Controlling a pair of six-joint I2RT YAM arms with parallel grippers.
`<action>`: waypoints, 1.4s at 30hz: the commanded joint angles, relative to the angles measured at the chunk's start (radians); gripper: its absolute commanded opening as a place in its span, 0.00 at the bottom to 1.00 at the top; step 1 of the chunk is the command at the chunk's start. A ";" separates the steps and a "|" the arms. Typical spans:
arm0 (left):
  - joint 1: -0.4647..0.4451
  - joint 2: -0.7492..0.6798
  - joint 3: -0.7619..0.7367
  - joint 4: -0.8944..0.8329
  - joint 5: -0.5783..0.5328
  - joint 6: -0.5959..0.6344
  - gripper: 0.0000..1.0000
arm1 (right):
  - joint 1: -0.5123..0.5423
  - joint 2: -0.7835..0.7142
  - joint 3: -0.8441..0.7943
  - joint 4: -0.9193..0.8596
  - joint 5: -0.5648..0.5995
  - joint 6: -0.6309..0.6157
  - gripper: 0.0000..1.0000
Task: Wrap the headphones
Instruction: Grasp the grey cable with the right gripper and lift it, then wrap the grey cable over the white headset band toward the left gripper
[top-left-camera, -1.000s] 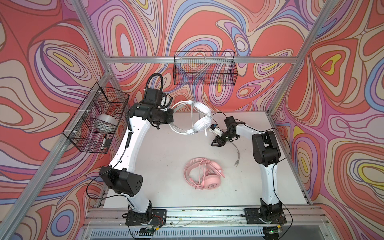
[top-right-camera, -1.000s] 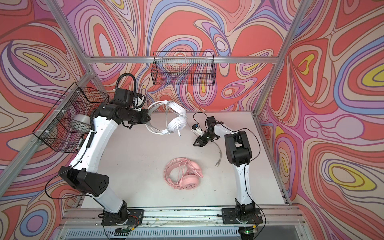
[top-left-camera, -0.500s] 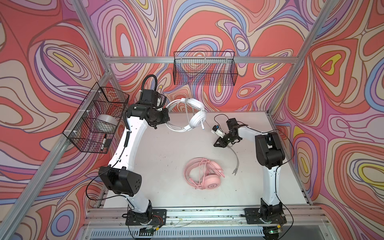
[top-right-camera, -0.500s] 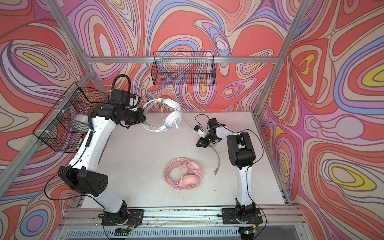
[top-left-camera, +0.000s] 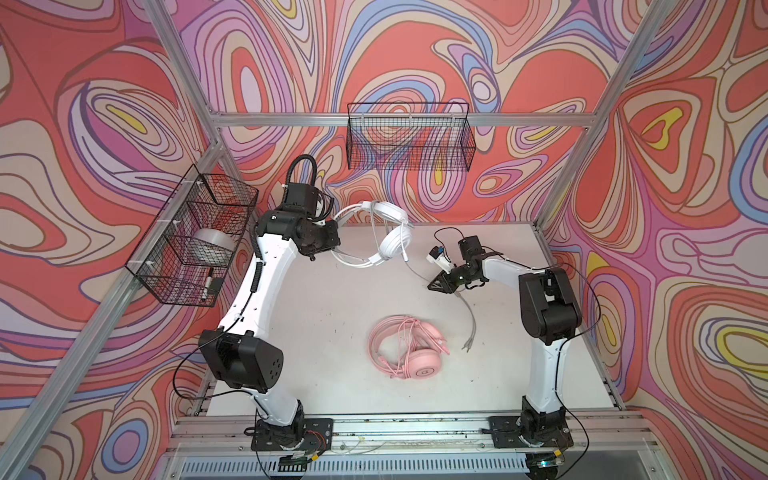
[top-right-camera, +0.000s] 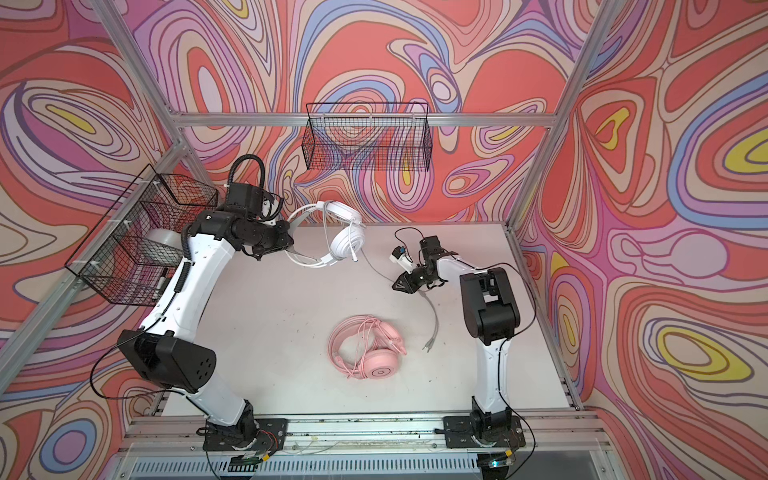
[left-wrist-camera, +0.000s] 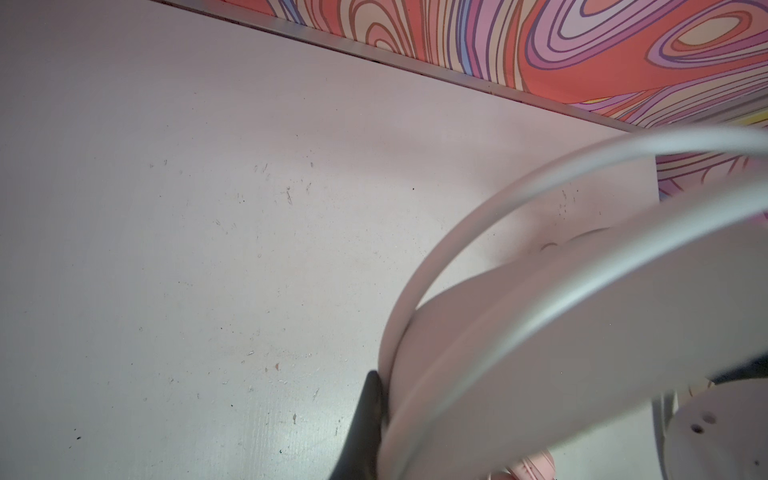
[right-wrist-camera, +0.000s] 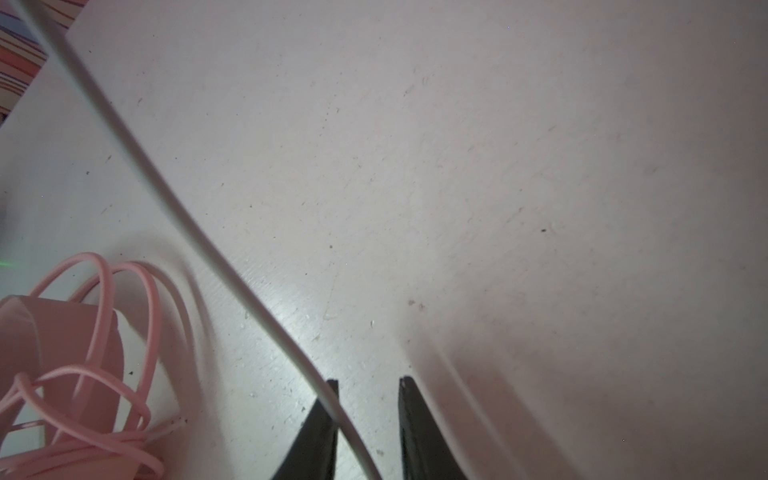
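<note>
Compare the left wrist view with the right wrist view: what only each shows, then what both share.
Left wrist only: the white headset, its band clamped by the left gripper. Right wrist only: a grey cable running between the right gripper's parted fingers, and the looped pink cord. Both: the table, patterned wall, and the pink headset, seemingly just a sliver in the left wrist view.

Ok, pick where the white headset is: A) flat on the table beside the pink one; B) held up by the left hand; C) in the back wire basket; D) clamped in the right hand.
B: the left hand grips the band of the white headset, which hangs above the table.
</note>
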 joint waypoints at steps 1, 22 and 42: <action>0.003 -0.043 0.002 0.050 0.032 -0.029 0.00 | -0.003 0.002 0.011 -0.008 -0.015 0.013 0.20; -0.004 -0.009 -0.030 0.122 -0.030 -0.205 0.00 | 0.059 -0.316 -0.118 -0.121 0.032 -0.115 0.00; -0.162 0.137 -0.007 0.059 -0.293 -0.270 0.00 | 0.203 -0.511 0.028 -0.346 0.166 -0.286 0.00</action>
